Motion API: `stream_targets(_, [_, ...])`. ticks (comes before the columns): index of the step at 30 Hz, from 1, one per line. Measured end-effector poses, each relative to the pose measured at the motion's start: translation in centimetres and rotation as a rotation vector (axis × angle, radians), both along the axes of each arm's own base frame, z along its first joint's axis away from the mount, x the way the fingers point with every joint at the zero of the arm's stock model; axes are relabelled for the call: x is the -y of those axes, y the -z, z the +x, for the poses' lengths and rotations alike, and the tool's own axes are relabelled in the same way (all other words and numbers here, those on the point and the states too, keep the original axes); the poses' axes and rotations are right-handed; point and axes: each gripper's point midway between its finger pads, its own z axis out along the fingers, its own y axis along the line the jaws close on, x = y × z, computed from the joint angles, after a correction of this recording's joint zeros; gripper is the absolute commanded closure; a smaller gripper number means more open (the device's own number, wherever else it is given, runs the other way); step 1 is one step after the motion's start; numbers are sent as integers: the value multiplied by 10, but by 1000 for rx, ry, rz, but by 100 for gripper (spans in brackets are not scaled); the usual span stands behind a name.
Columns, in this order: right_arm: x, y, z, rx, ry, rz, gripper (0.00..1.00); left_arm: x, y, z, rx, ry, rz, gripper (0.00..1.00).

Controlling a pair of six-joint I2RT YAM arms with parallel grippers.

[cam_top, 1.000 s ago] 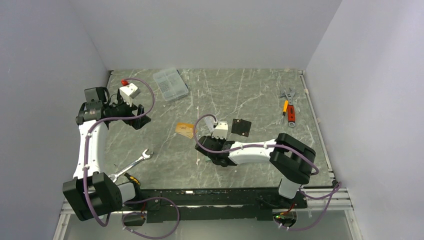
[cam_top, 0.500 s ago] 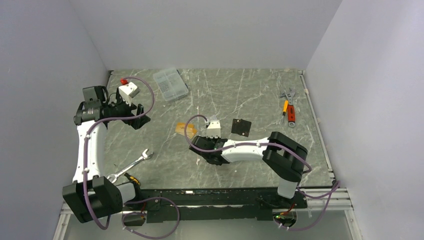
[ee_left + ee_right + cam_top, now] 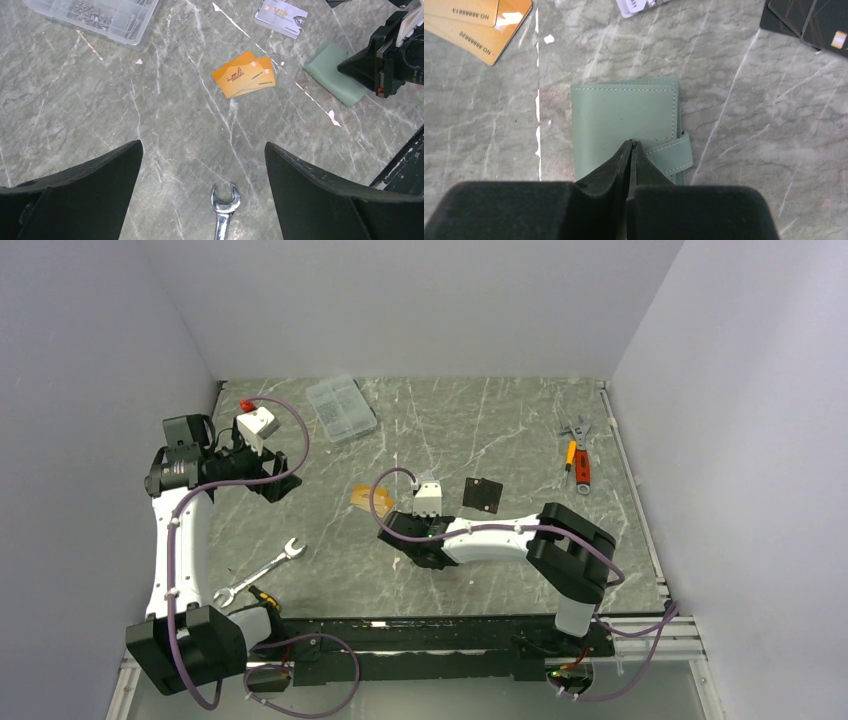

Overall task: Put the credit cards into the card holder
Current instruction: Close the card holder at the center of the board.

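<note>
Wallet (image 3: 624, 115): flat grey-green stitched rectangle, closed, centre of right wrist view, on veined marble tabletop (image 3: 744, 150). Right gripper (image 3: 631, 145) clenched empty, tips at snap tab (image 3: 671, 152). Glossy orange cards (image 3: 245, 75) overlapped, upper centre of left wrist view; silvery card (image 3: 280, 16) at top. Left gripper (image 3: 202, 150) released wide.

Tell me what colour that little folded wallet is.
The card holder is pale grey-green with lighter stitching; it shows best in the right wrist view.
</note>
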Motion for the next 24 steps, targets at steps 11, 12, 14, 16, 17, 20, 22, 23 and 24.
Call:
stream_targets(11, [-16, -15, -19, -128, -32, 25, 44, 1, -2, -3, -9, 11, 6, 1])
stream_targets(12, [-14, -15, -21, -143, -36, 17, 43, 1, -1, -3, -12, 10, 7, 1])
stream_targets(14, [-15, -16, -25, -179, -43, 15, 42, 1, 2, -5, -28, 10, 6, 1])
stream_targets(16, [-15, -17, -28, -216, -51, 18, 41, 0, 3, -5, -37, 9, 6, 1])
stream_targets(17, [-15, -18, -29, -236, -55, 15, 41, 0, 4, -5, -42, 8, 5, 1])
stream_targets(20, [-10, -22, -31, -283, -63, -3, 41, 0, 6, -4, -49, 7, 3, 1])
stream_targets(22, [-8, -28, -30, -306, -70, -15, 41, 0, 6, -4, -51, 7, 2, 1])
stream_targets(23, [-8, -34, -28, -310, -75, -17, 41, 0, 6, -4, -51, 7, 2, 1])
stream_targets(24, [-11, -41, -26, -310, -83, -14, 41, 0, 6, -4, -51, 7, 2, 1])
